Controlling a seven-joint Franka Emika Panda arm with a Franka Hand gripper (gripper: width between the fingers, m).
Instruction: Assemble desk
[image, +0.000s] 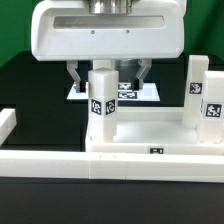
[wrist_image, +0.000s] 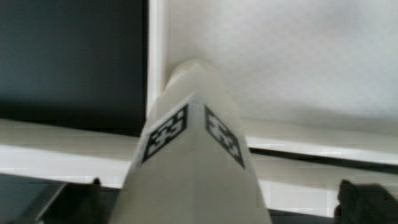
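Note:
The white tray-like tabletop lies on the table, seen side-on. A white block leg with square tags stands upright at its corner on the exterior view's left. My gripper hangs over this leg, open, with one finger on each side of the leg's top and a gap to each. In the wrist view the leg fills the middle, and the dark fingertips sit apart from its sides at the gripper. Two more tagged legs stand upright at the tabletop's right end.
The marker board lies flat behind the leg. Long white border bars run along the front and the exterior view's left. The black table surface surrounds them.

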